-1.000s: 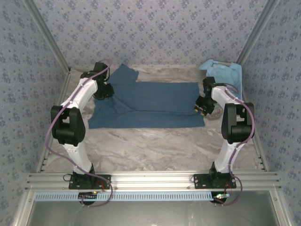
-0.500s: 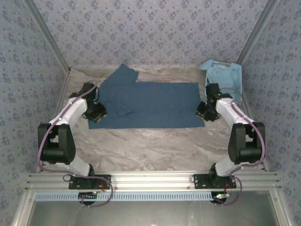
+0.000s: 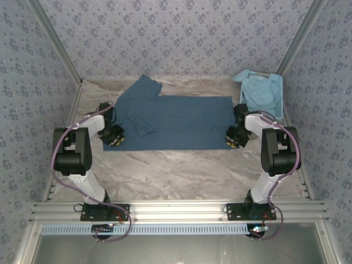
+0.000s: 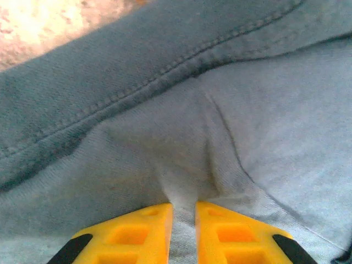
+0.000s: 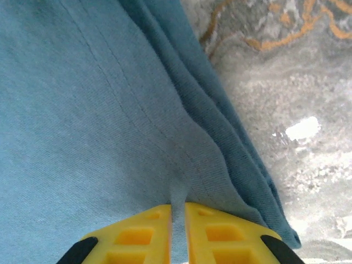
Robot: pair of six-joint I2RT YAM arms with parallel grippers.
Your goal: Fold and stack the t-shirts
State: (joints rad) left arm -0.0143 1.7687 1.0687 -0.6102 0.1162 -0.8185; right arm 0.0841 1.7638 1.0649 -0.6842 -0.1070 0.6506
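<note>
The dark teal-blue t-shirt (image 3: 176, 118) lies partly folded across the back half of the marble table, one sleeve sticking out toward the far left. My left gripper (image 3: 114, 137) sits at the shirt's near left corner, its yellow fingers (image 4: 137, 234) shut on a pinch of the cloth (image 4: 183, 192). My right gripper (image 3: 235, 137) is at the near right corner, its fingers still slightly open over the dark shirt (image 5: 110, 121). The paler sky-blue t-shirt (image 3: 259, 91) lies bunched in the basket at the back right.
The pale-blue plastic basket (image 3: 279, 98) stands against the right wall behind my right arm. Bare marble table (image 3: 176, 173) spreads between the shirt and the arm bases. Patterned walls close in on three sides.
Both grippers came from farther back down onto the shirt's near corners and the left one closed on the cloth. The left sleeve area shifted slightly; the shirt otherwise stays flat.
</note>
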